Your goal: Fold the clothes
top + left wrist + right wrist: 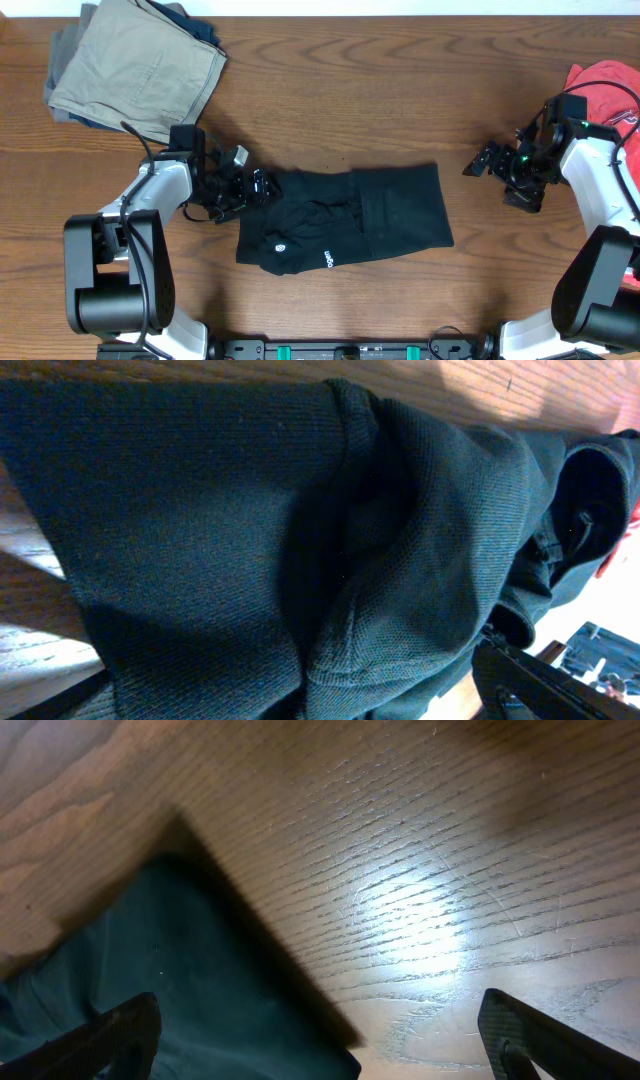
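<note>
1. Clothes point(345, 220): black garment, folded roughly into a wide rectangle. Lies at the centre of the overhead frame, a little below the middle, on the wooden table point(400, 90). Bears a small round white logo point(281, 241) and short white lettering point(326, 260) near the lower left edge. Fills nearly the whole left wrist view, bunched into a raised fold at centre point(380, 560).
2. Left gripper point(260, 187): sits at the garment's upper left corner, touching the cloth. Jaws apart, with one dark finger point(545, 680) at the lower right of the wrist view and black cloth spread across the gap.
3. Right gripper point(487, 162): stands right of centre in the overhead frame, near the garment's upper right corner but clear of it. Jaws apart, with fingers point(110, 1035) at the lower left and lower right of the wrist view. Shows bare wood and one corner of the black cloth between them.
4. Khaki trousers point(135, 65): folded, at the upper left of the overhead frame, on top of darker cloth.
5. Red T-shirt point(605, 80): at the right edge, upper half, partly hidden by the right arm.
</note>
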`<state>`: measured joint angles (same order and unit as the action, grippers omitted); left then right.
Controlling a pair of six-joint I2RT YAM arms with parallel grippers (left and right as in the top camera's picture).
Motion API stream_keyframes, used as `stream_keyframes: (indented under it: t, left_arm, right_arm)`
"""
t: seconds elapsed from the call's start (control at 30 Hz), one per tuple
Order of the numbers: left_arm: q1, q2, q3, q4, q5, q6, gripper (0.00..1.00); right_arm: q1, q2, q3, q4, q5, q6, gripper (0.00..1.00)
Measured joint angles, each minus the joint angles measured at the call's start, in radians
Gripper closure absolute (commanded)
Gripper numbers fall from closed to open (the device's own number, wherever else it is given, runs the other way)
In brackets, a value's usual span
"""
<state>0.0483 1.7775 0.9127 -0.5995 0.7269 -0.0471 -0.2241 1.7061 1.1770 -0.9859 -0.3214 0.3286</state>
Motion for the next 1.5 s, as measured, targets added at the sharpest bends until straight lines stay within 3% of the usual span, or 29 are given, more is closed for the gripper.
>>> stream_keyframes:
  t: [0.13, 0.3, 0.37, 0.43, 0.6, 1.03, 1.37, 1.5]
  left_arm:
    - [-0.001, 0.001, 0.000, -0.012, 0.003, 0.000, 0.05]
    - [-0.006, 0.010, -0.010, -0.031, -0.001, -0.003, 0.31]
    - [-0.006, 0.015, -0.017, -0.036, -0.002, -0.003, 0.36]
    - [-0.006, 0.018, -0.019, -0.039, -0.014, -0.011, 0.46]
    - [-0.008, 0.029, -0.031, -0.048, -0.058, -0.037, 0.92]
    - [-0.021, 0.034, -0.022, -0.140, -0.144, -0.149, 0.94]
    - [-0.024, 0.097, 0.148, -0.457, -0.514, -0.203, 0.94]
    - [-0.024, 0.092, 0.260, -0.573, -0.598, -0.212, 0.94]
  right_arm:
    - [0.000, 0.000, 0.000, 0.000, 0.000, 0.000, 0.01]
    - [0.000, 0.000, 0.000, 0.000, 0.000, 0.000, 0.01]
    - [0.000, 0.000, 0.000, 0.000, 0.000, 0.000, 0.01]
    - [0.000, 0.000, 0.000, 0.000, 0.000, 0.000, 0.01]
    - [0.000, 0.000, 0.000, 0.001, 0.000, 0.000, 0.01]
    - [0.000, 0.000, 0.000, 0.000, 0.000, 0.000, 0.01]
    - [0.000, 0.000, 0.000, 0.000, 0.000, 0.000, 0.01]
    - [0.000, 0.000, 0.000, 0.000, 0.000, 0.000, 0.01]
